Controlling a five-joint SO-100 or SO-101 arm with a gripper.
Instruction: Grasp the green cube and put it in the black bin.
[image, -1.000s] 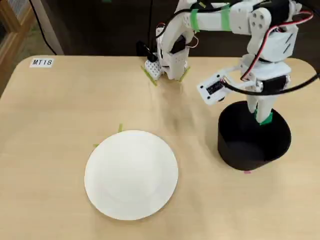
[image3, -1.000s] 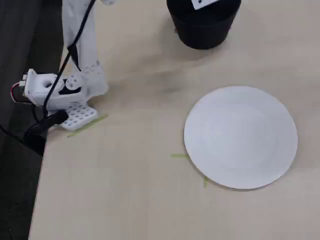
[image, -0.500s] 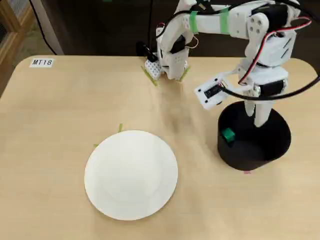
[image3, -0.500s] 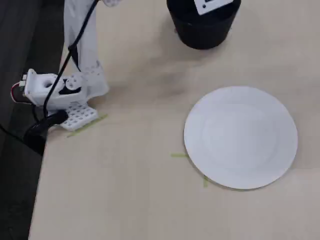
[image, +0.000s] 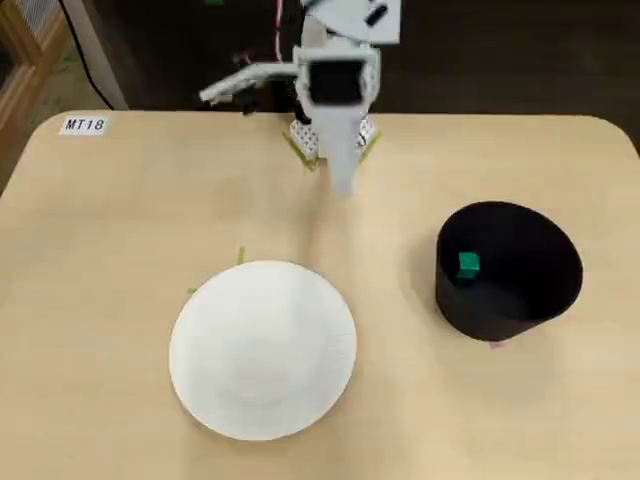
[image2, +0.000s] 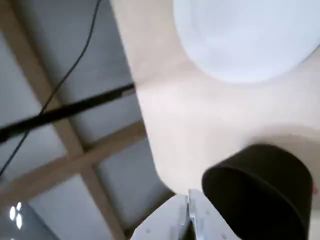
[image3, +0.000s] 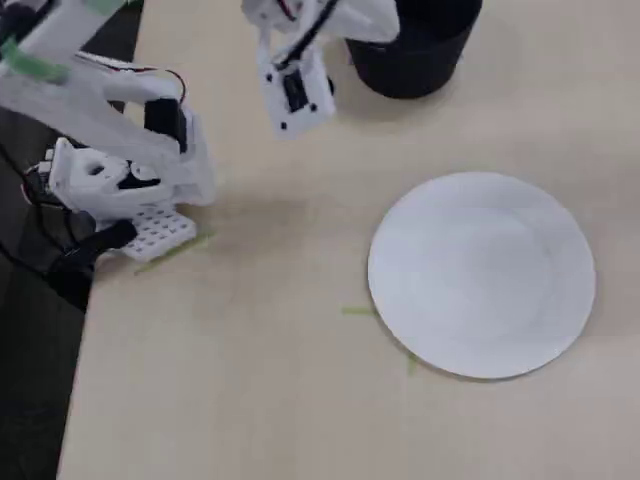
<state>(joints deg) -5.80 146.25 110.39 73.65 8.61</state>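
The green cube (image: 467, 263) lies inside the black bin (image: 508, 272) at the right of the table in a fixed view. The bin also shows in the wrist view (image2: 260, 192) and at the top edge of the other fixed view (image3: 405, 62); the cube is hidden in both. My gripper (image: 342, 187) hangs above the table near the arm's base, well left of the bin. In the wrist view its jaws (image2: 188, 210) are pressed together with nothing between them.
A white paper plate (image: 262, 348) lies at the table's front centre; it shows in the other fixed view (image3: 481, 275) and the wrist view (image2: 245, 35). The arm's base (image3: 120, 190) sits at the far table edge. A label (image: 83, 125) marks the back left corner.
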